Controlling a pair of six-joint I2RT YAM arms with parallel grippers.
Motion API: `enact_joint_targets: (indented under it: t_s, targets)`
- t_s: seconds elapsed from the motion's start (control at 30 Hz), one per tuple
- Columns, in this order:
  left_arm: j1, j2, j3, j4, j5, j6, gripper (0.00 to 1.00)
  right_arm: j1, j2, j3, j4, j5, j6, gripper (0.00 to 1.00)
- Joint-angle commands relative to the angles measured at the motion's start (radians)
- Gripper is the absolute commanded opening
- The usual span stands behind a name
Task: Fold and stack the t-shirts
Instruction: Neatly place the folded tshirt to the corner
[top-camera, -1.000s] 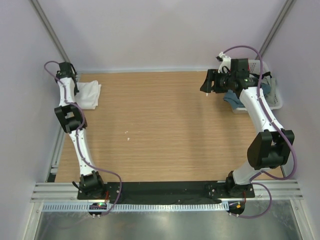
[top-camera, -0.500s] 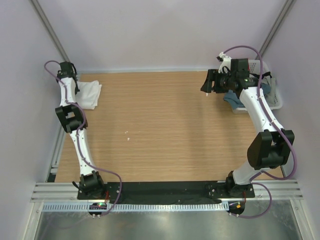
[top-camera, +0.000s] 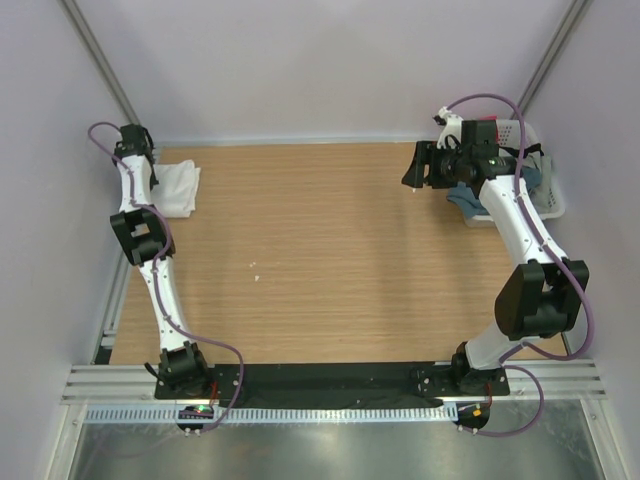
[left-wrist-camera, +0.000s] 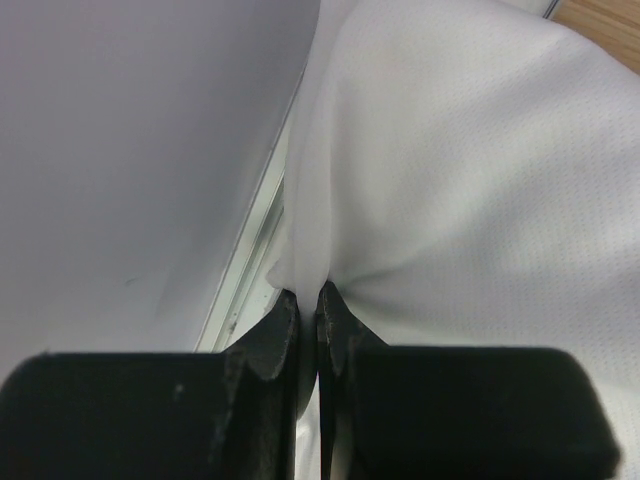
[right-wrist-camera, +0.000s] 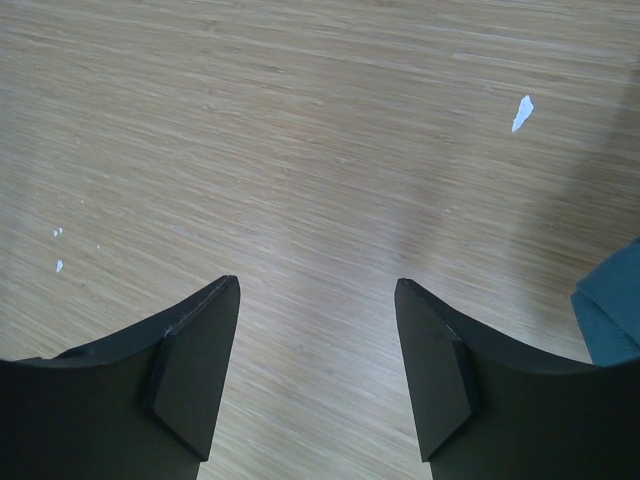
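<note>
A folded white t-shirt (top-camera: 177, 187) lies at the far left corner of the table. My left gripper (top-camera: 143, 168) is at its left edge, shut on a fold of the white cloth (left-wrist-camera: 450, 170), as the left wrist view (left-wrist-camera: 308, 298) shows. A slate blue t-shirt (top-camera: 466, 203) hangs over the rim of the white basket (top-camera: 553, 201) at the far right; its corner shows in the right wrist view (right-wrist-camera: 612, 315). My right gripper (top-camera: 412, 172) is open and empty above bare table left of the basket, jaws wide apart (right-wrist-camera: 318, 300).
The wooden table (top-camera: 320, 260) has small white specks (top-camera: 256, 267) near its middle. Metal frame posts stand at both far corners. A rail (left-wrist-camera: 245, 250) runs along the table's left edge beside the wall.
The left gripper and the white shirt's edge shifted slightly. The right gripper has turned a little, staying near the basket.
</note>
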Motion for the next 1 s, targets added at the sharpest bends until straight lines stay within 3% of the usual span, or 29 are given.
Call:
enact_joint_targets:
  t_s: [0.0,0.7,0.8,0.83,0.97]
  targets:
    - [0.005,-0.087,0.004,0.031,-0.054,0.008,0.00,-0.007,-0.055,-0.010,0.040,-0.004,0.003,0.70]
    - [0.005,-0.090,0.030,0.085,-0.097,0.082,0.01,-0.024,-0.075,-0.040,0.055,-0.016,0.017,0.70]
    - [0.005,-0.100,0.022,0.077,-0.097,0.077,0.07,-0.027,-0.082,-0.045,0.055,-0.016,0.017,0.70]
    - [0.004,-0.106,0.019,0.076,-0.094,0.077,0.17,-0.028,-0.083,-0.046,0.057,-0.016,0.017,0.70]
    - [-0.002,-0.126,0.019,0.065,-0.068,0.094,0.42,-0.034,-0.091,-0.060,0.058,-0.018,0.020,0.70]
